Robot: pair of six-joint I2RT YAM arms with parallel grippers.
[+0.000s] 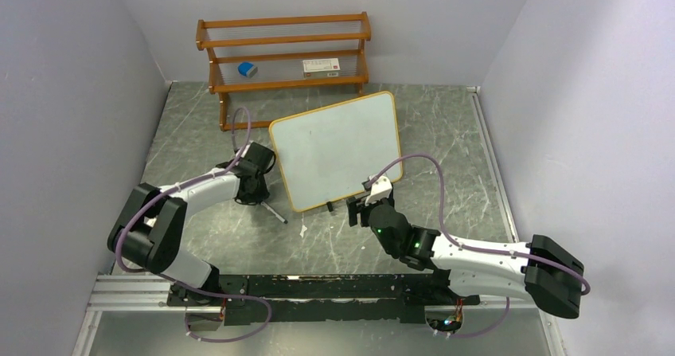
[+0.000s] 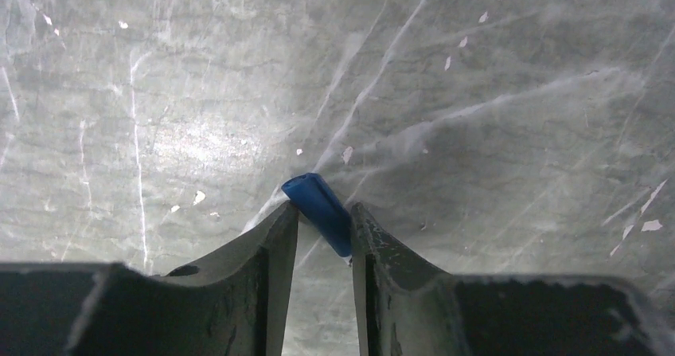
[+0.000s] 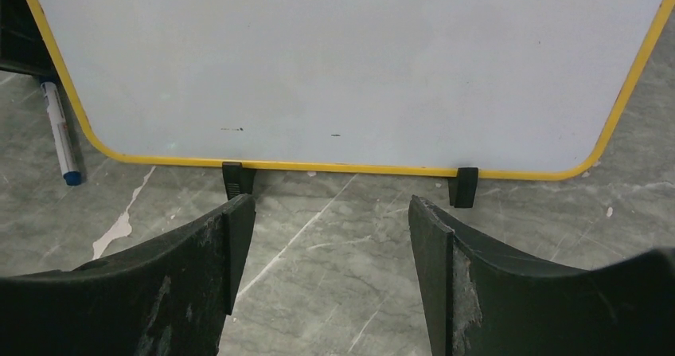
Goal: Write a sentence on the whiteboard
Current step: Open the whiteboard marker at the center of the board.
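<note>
Left gripper [image 2: 323, 207]: jaws narrow, pinched on the blue end of a marker [image 2: 317, 201], which sits crooked between the fingertips. Bare table [image 2: 477, 93] ahead of it, open room. In the top view the marker slants from this gripper down to the table on its near side. The whiteboard's [image 3: 350, 53] side edge is just beside this gripper, tight there.

Right gripper [image 3: 330, 205]: jaws wide apart, nothing between them, bare table below. Just ahead is the whiteboard's bottom edge, yellow-orange frame [image 3: 358, 168] with rounded corners, standing on two black feet [image 3: 237, 179], one foot just ahead of each fingertip, not touching. Board face is white with two tiny dark specks low down. Open table on this gripper's outer side, out to the right wall [image 1: 589, 93].

Far past the board, against the back wall: wooden shelf rack [image 1: 282, 49]. Its middle shelf holds a small blue block [image 1: 247, 69] and a flat white box [image 1: 322, 66], well apart.
</note>
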